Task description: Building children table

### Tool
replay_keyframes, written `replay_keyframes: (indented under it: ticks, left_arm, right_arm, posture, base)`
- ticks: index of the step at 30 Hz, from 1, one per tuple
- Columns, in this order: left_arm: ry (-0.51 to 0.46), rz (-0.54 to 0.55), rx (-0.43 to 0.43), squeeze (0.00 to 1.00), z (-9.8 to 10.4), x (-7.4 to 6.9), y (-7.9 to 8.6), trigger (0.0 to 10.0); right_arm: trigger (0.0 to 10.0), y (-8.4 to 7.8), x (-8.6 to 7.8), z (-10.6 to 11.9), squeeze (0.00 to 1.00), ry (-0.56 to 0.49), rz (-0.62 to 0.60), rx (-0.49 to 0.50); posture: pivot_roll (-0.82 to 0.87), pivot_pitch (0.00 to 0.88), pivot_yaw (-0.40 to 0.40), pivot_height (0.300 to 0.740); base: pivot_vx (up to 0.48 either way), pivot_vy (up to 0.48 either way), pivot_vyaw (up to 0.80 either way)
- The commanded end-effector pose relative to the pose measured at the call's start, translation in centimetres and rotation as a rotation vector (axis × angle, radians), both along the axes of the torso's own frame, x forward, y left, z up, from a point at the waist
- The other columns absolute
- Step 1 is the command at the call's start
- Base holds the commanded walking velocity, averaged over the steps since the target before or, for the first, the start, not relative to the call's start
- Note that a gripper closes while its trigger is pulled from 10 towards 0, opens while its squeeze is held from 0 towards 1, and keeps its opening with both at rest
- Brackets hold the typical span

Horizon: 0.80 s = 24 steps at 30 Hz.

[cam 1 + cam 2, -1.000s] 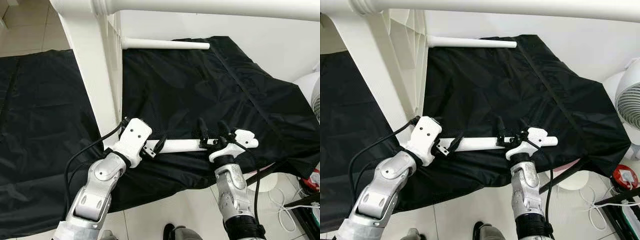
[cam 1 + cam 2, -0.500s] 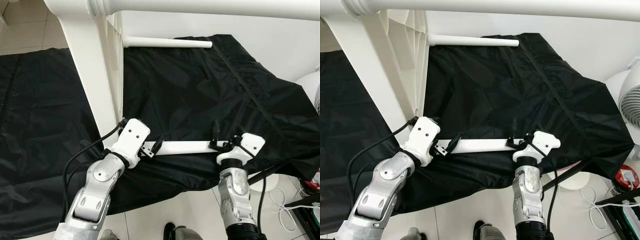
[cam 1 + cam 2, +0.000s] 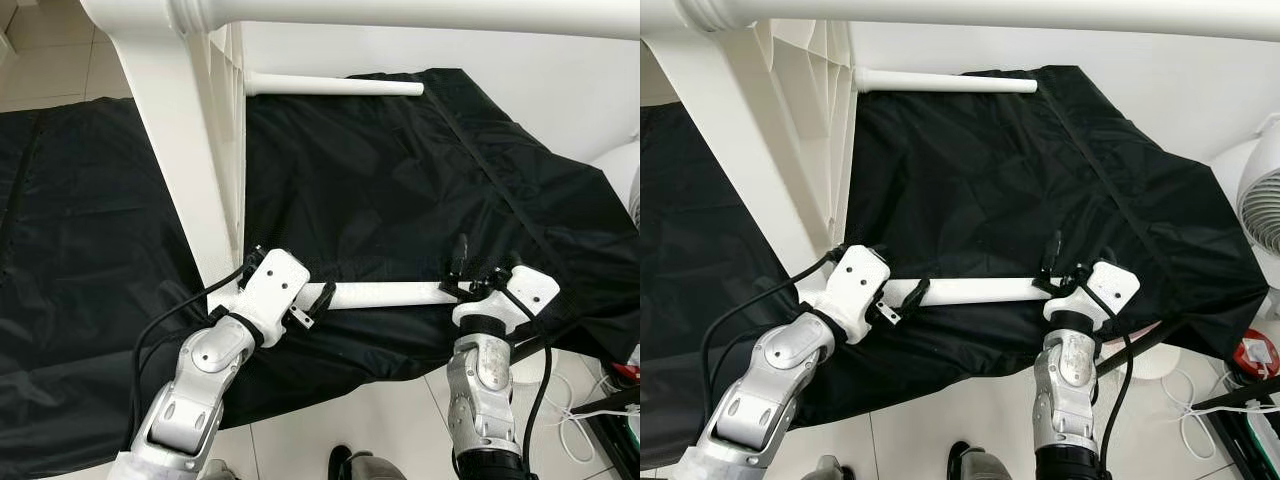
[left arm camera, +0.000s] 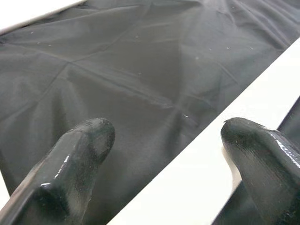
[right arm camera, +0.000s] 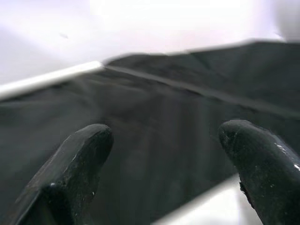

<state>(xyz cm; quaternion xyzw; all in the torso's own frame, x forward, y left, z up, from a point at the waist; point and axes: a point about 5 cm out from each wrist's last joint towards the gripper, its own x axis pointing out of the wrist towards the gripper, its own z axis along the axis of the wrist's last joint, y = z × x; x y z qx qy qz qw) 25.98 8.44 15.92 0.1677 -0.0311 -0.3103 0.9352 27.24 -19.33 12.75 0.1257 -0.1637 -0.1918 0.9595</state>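
Table leg lies on black cloth, between both hands. Left hand and right hand gape open, straddling its ends, gripping nothing. Judgement: close both squarely before lifting, keep it level.

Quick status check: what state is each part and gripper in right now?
Near table leg: lying flat on the black cloth.
Far table leg: lying loose at the cloth's edge.
Left gripper: open around the near leg.
Right gripper: open at the leg's end.

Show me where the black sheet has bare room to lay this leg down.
The widest bare stretch of the black sheet lies between the far white leg and the near white leg. Left of the upright white frame is bare sheet too. It is crowded along the near edge, where the left gripper and right gripper sit.
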Motion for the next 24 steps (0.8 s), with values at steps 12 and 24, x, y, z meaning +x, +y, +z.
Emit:
replay_keyframes:
  ticks: [12,24]
  left_arm:
    - [0.032,-0.042,0.061,0.00,-1.0,-0.6,-0.1,10.0]
    - [0.018,-0.021,0.134,0.00,-1.6,-0.6,0.2,10.0]
  right_arm:
    - [10.0,-0.1,-0.6,-3.5,0.00,0.166,-0.068,0.178]
    - [10.0,0.3,0.0,-3.7,0.00,0.191,-0.058,0.282]
  posture:
    - [0.12,0.173,0.003,0.740]
    - [0.13,0.161,-0.009,0.740]
  base:
    - [0.000,0.000,0.00]
    - [0.000,0.000,0.00]
